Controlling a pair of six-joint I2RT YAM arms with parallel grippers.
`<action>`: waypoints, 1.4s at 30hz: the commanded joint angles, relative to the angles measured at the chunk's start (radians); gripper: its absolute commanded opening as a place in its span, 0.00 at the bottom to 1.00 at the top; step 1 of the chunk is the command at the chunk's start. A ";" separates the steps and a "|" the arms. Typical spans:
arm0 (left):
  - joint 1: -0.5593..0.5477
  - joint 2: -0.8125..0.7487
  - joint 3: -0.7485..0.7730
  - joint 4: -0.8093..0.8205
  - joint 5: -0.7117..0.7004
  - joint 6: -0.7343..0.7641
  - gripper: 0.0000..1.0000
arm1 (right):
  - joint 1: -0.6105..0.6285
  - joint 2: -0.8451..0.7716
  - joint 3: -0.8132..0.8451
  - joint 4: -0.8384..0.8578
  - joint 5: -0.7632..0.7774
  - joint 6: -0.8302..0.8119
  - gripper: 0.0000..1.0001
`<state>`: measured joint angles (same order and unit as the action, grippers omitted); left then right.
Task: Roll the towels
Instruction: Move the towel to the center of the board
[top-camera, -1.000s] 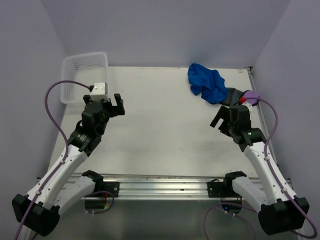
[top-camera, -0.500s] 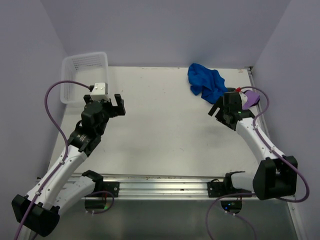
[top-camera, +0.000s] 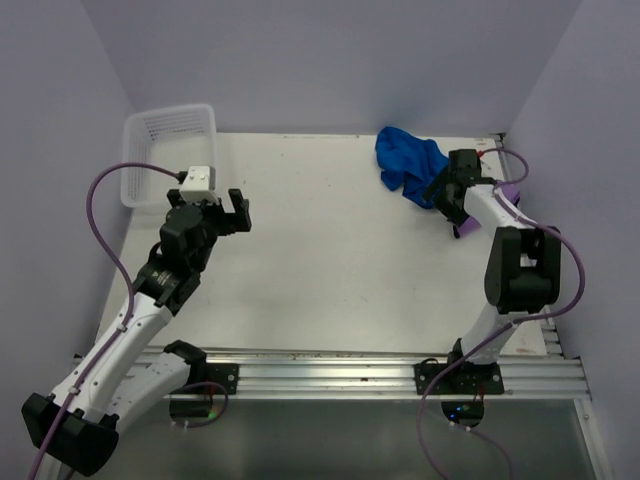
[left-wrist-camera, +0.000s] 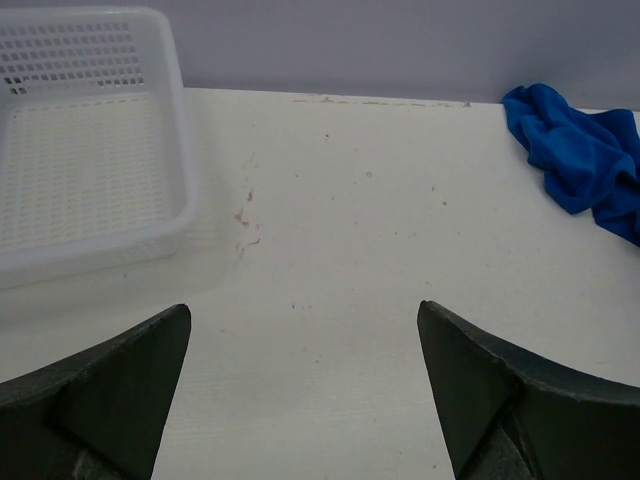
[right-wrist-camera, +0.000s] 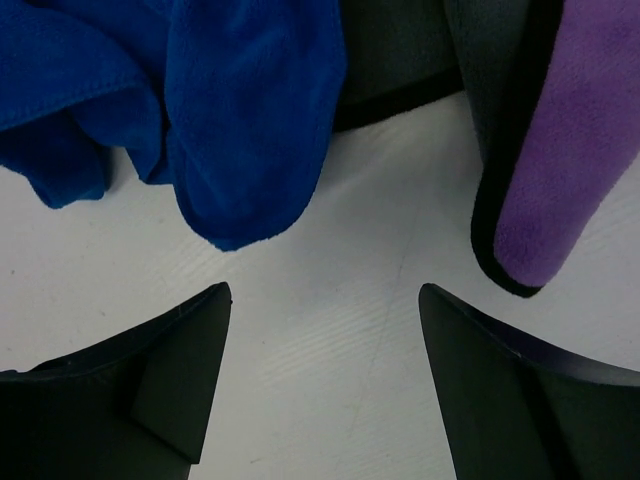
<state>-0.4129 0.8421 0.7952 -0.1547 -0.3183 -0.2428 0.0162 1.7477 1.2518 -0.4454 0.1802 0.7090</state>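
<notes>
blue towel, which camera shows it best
Top external: the blue towel shows almost whole, crumpled at the far right of the table. Left wrist crops it at the frame's right edge; right wrist, very close, shows only its near folds.

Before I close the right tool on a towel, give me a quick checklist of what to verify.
1. The right tool is open: ok.
2. Nothing is held in it, the purple towel close by its right finger: ok.
3. The blue towel lies just ahead of it: ok, though crumpled, not flat.
4. The purple towel is apart from the blue one: ok near the tool; farther back, cannot tell.
5. The left tool is open, away from the towels: ok.
6. The white basket is empty: ok.
</notes>
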 joint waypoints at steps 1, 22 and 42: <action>-0.001 -0.009 0.047 0.003 0.022 -0.001 1.00 | -0.009 0.053 0.084 0.028 -0.025 0.003 0.79; -0.001 -0.008 0.049 0.003 0.071 -0.003 1.00 | -0.010 0.181 0.192 0.030 -0.048 0.014 0.07; -0.001 -0.041 0.041 0.009 -0.011 0.017 1.00 | 0.198 -0.039 0.638 -0.265 -0.271 -0.081 0.00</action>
<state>-0.4129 0.8173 0.8009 -0.1547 -0.2874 -0.2420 0.1085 1.7733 1.7161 -0.5873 -0.0189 0.6872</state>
